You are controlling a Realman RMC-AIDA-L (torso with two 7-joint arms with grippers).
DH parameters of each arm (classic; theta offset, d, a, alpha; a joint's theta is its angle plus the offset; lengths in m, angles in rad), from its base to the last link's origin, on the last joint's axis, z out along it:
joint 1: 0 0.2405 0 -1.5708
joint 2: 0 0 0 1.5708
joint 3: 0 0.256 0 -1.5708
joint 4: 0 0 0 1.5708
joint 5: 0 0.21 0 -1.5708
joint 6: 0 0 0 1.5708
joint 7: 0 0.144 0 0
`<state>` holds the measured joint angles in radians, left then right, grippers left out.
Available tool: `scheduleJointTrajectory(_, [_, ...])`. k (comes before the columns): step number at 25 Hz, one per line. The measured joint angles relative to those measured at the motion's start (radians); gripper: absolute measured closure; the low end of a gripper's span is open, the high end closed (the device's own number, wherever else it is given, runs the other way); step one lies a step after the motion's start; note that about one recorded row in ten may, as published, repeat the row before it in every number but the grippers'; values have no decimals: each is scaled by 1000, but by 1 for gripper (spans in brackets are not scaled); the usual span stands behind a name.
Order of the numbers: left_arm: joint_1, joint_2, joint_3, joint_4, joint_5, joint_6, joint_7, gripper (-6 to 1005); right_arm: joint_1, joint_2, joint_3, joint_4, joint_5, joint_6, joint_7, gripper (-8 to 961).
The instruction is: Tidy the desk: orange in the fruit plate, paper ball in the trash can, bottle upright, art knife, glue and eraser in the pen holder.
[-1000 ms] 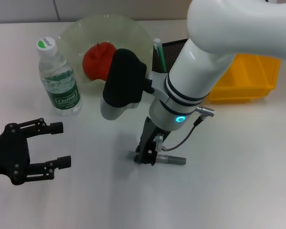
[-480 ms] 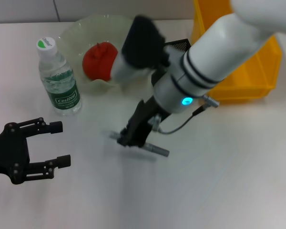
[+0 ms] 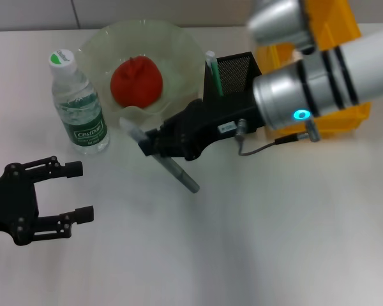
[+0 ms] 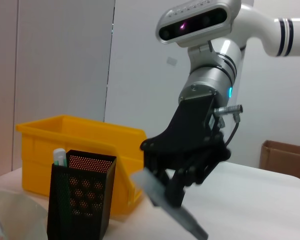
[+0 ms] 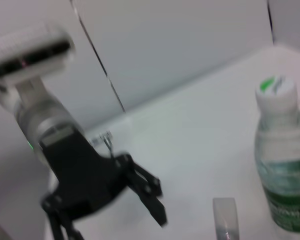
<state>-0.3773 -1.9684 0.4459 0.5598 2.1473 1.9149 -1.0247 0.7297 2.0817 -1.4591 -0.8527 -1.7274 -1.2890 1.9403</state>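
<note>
The pale green fruit plate (image 3: pixel 179 48) at the far side of the bench (image 3: pixel 274 242) holds the orange (image 3: pixel 136 81). Just beside it, the black mesh pen holder (image 3: pixel 233 73) has a green-and-white stick standing in one corner; to the right of the holder sits a yellow bin (image 3: pixel 345 70), whose contents cannot be made out. The bottle (image 3: pixel 78 105) stands upright with its white cap on, beside the plate. The right gripper (image 3: pixel 154 145) hangs above the bench in front of the plate, its fingers closed on the art knife (image 3: pixel 172 167), a slim grey tool held aslant with a pale end uppermost. The left gripper (image 3: pixel 73 192) hovers above the bench's left side, fingers spread, holding nothing
</note>
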Motion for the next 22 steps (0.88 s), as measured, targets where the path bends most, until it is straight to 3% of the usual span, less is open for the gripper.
scheduleJointTrajectory(3, [0, 0, -5, 0, 0, 1, 0, 201, -46, -1, 62, 116, 166, -46, -187, 815])
scheduleJointTrajectory(4, [0, 0, -5, 0, 0, 1, 0, 201, -46, -1, 62, 116, 166, -46, -187, 815])
scheduleJointTrajectory(9, [3, -2, -9, 0, 0, 3, 6, 201, -68, -1, 180, 354, 368, -131, -389, 815])
scheduleJointTrajectory(13, [3, -5, -9, -1, 0, 4, 7, 201, -72, 0, 294, 475, 425, -162, -364, 816])
scheduleJointTrajectory(22, [0, -10, -8, -2, 0, 5, 10, 201, -85, 0, 457, 531, 427, -140, -291, 816])
